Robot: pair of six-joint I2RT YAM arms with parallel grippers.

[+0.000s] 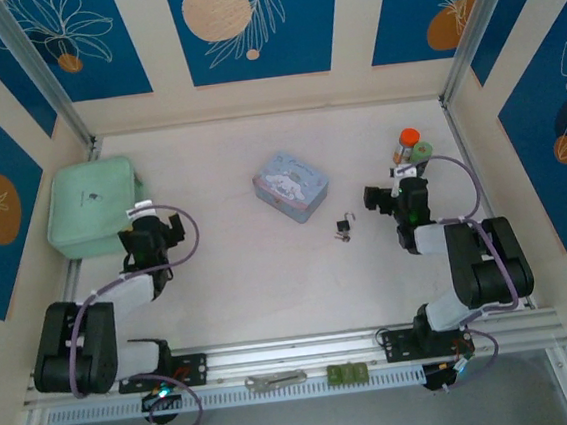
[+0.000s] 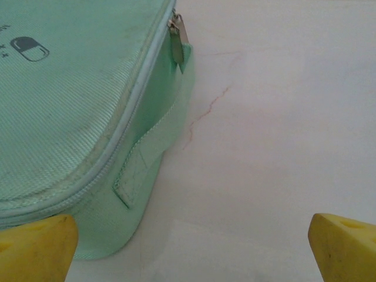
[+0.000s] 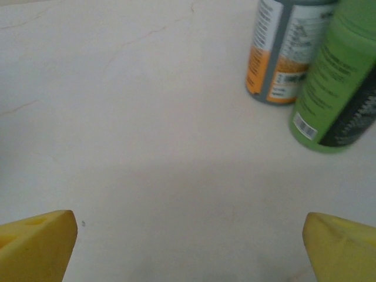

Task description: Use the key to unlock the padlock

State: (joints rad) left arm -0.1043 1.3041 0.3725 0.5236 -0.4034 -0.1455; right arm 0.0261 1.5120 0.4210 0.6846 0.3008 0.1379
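Spread wide and holding nothing at the left gripper [image 2: 188, 247], with a green pouch [image 2: 64, 106] just ahead-left. Likewise wide and empty at the right gripper [image 3: 188, 247], two bottles [image 3: 282, 53] ahead-right; to its left, near but apart, padlock [image 1: 345, 225] with key [image 1: 343, 238] just beside.

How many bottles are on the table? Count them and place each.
2. The orange-labelled bottle stands by the table's right edge; the green bottle stands beside it, nearer the right wrist camera. A third could hide behind them.
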